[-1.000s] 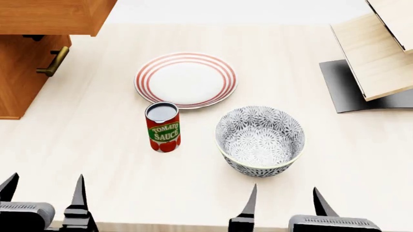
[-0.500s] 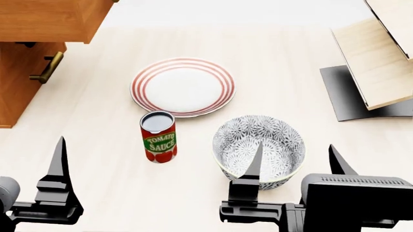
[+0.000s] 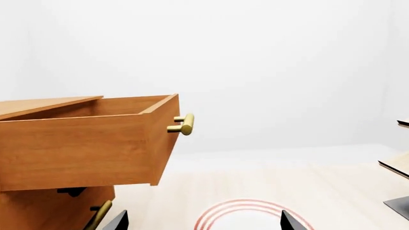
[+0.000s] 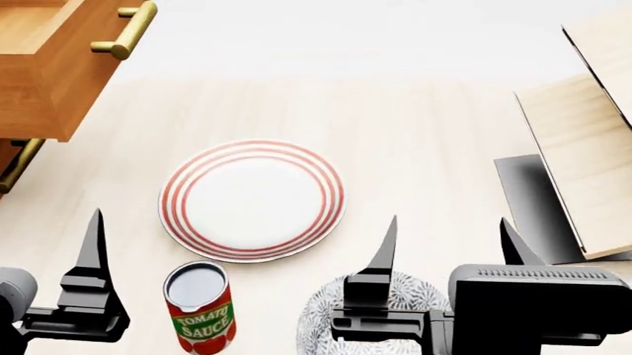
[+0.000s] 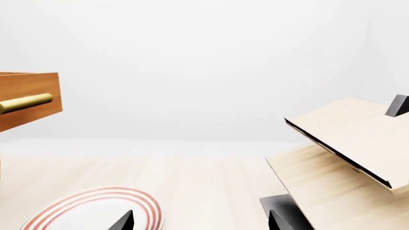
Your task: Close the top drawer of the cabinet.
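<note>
The top drawer [image 4: 49, 66] of the orange-brown cabinet [image 4: 8, 151] stands pulled out at the far left, its brass bar handle [image 4: 123, 31] facing right. It also shows in the left wrist view [image 3: 83, 143] with the handle [image 3: 182, 124], and at the edge of the right wrist view [image 5: 28, 98]. A lower drawer handle [image 4: 18, 166] sits beneath it. My left gripper [image 4: 41, 237] [image 3: 204, 223] is open and empty, nearer than the drawer and below it. My right gripper [image 4: 449, 229] [image 5: 201, 221] is open and empty over the bowl.
A red-ringed white plate [image 4: 251, 200] lies mid-table between the grippers and the drawer. A tomato sauce can [image 4: 200, 310] stands near the left gripper. A patterned bowl [image 4: 321, 325] sits partly under the right gripper. Pale wood panels [image 4: 582, 148] on a dark grey base [image 4: 528, 200] stand at the right.
The view has shifted forward: plate, can and bowl slid down the head view, and the drawer's front and handle came into sight. Both grippers rose into view a second ago and stay open.
</note>
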Robot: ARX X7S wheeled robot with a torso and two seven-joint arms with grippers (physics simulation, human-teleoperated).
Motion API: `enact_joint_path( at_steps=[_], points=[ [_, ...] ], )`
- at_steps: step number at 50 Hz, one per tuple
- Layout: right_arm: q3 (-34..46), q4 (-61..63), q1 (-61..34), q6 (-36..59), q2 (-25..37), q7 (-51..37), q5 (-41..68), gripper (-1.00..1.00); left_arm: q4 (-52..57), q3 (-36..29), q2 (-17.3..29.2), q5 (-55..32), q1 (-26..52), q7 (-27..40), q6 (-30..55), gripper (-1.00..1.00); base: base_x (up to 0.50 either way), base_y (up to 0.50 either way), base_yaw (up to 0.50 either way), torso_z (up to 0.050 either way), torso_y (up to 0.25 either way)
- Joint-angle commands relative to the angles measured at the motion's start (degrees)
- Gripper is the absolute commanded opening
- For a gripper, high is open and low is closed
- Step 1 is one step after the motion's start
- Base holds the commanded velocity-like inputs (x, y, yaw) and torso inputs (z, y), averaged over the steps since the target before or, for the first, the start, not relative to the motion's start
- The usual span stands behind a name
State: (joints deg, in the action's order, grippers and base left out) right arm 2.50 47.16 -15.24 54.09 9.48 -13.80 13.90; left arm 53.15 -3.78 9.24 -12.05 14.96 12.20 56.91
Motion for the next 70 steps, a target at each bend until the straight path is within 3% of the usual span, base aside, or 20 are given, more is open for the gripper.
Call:
enact_joint_path(
  at_steps=[1, 16, 23, 30, 34, 42, 49, 50, 53, 59, 70],
  points=[
    [0.82, -0.18, 0.28, -0.65, 0.59, -0.64, -0.16, 1.00, -0.19, -0.41, 0.41, -0.37, 0.00, 0.52, -0.10, 1.00, 0.50, -0.07, 0.00, 0.000, 0.000],
    [0.08, -1.55, 0.34, -1.11, 0.10, -1.05, 1.08, 1.00, -1.15, -0.90, 0.71, -0.83, -0.14, 1.05, -0.91, 1.00, 0.50, -0.07, 0.00, 0.000, 0.001],
    [0.52, -2.60, 0.43, -1.58, 0.30, -1.43, 0.94, 1.00, -2.18, -0.95, 0.29, -1.62, -0.62, 0.99, -1.37, 1.00, 0.00, 0.00, 0.00, 0.000, 0.002],
    [0.85, -1.90, 0.40, -1.09, 0.65, -1.84, 1.10, 1.00, -5.80, -4.93, -0.01, 0.13, 0.48, 2.28, -2.69, 1.00, 0.00, 0.00, 0.00, 0.000, 0.000],
    [1.57, -2.83, 0.95, -2.69, 0.86, -1.68, 0.81, 1.00, -13.73, -8.68, -1.99, 1.02, 3.17, 2.22, -6.24, 1.00, 0.00, 0.00, 0.00, 0.000, 0.000],
    [2.00, -3.26, 1.89, -3.93, 1.47, -1.48, 0.89, 1.00, -24.67, -10.13, -5.67, 0.04, 9.08, 2.26, -8.18, 1.00, 0.00, 0.00, 0.00, 0.000, 0.000],
    [2.13, -4.02, 2.52, -5.20, 1.75, -1.30, 1.04, 1.00, -33.11, -11.91, -5.53, 2.62, 13.48, 3.03, -15.64, 1.00, 0.00, 0.00, 0.00, 0.000, 0.000],
    [2.47, -4.99, 3.42, -6.86, 1.90, -0.82, 0.86, 1.00, -41.34, -8.78, -6.31, 1.31, 18.93, 1.84, -20.19, 1.00, 0.00, 0.00, 0.00, 0.000, 0.000],
    [3.19, -6.50, 3.80, -8.52, 2.07, -0.48, 0.48, 1.00, -52.18, -6.45, -5.95, 0.81, 25.26, 0.76, -24.77, 1.00, 0.00, 0.00, 0.00, 0.000, 0.000],
    [4.79, -7.58, 3.98, -9.55, 2.08, -0.81, -0.32, 1.00, -62.31, -5.56, -3.69, 1.55, 31.30, 0.05, -27.53, 1.00, 0.00, 0.00, 0.00, 0.000, 0.000],
    [6.83, -9.28, 4.70, -11.33, 2.22, -1.04, -1.10, 1.00, -61.32, -4.33, -2.01, 0.50, 33.96, 0.94, -24.31, 1.00, 0.00, 0.00, 0.00, 0.000, 0.000]
  ],
)
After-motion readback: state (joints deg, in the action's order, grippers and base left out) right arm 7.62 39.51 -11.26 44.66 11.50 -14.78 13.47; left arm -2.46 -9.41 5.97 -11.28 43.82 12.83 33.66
